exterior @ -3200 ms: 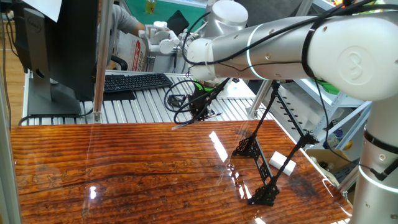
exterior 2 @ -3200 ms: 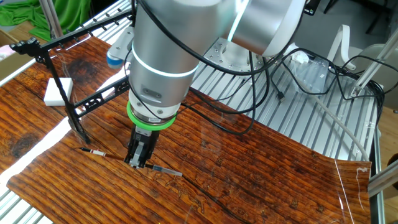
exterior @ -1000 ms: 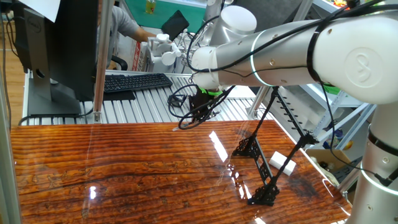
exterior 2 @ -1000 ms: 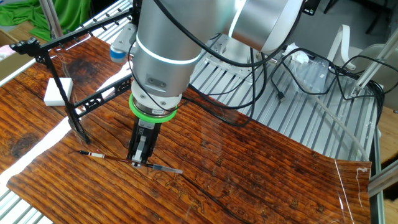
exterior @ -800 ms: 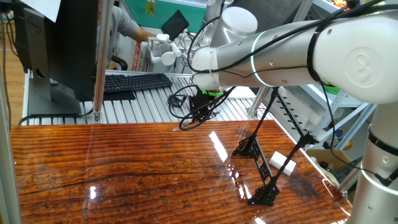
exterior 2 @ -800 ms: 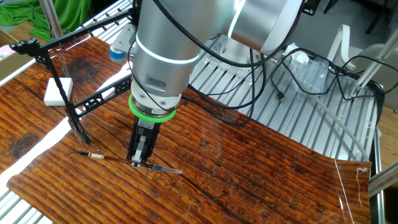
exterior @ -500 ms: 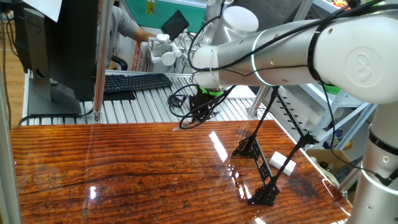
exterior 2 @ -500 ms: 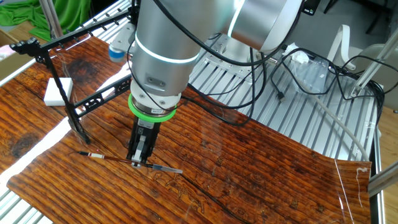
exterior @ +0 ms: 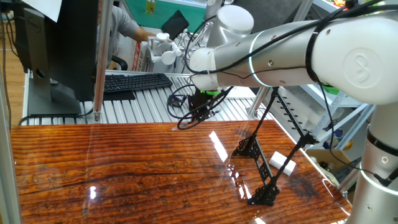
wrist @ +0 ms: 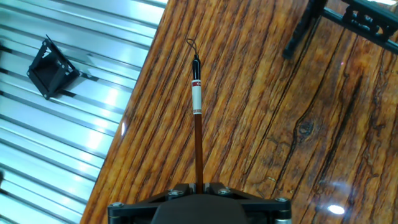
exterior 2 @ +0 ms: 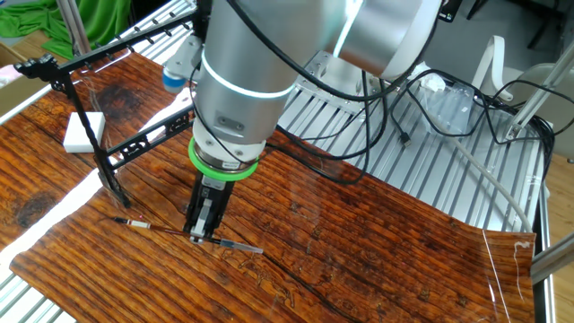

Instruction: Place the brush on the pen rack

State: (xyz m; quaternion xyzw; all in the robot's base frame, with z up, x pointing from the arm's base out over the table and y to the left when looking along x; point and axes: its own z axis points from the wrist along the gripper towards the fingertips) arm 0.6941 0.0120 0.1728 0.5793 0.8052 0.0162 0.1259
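My gripper (exterior 2: 199, 235) is shut on the brush (exterior 2: 143, 225), a thin dark stick held level well above the wooden table. In the hand view the brush (wrist: 197, 118) runs straight out from between my gripper's (wrist: 199, 185) closed fingers, with a pale band and a dark tip at its far end. The pen rack (exterior 2: 143, 141), a long black frame of slanted rods, stands to the left of my gripper in this view. It shows at the right in the other fixed view (exterior: 264, 193), and at the top right of the hand view (wrist: 297, 32).
A white block (exterior 2: 85, 132) lies beside the rack, also seen in the other fixed view (exterior: 281, 163). A small black wire frame (wrist: 48, 73) sits on the slatted metal surface beyond the table edge. Cables (exterior 2: 421, 135) lie on the slats; a keyboard (exterior: 134, 81) is behind.
The arm's wrist has shifted very slightly. The gripper stays shut on the brush at nearly the same spot over the table.
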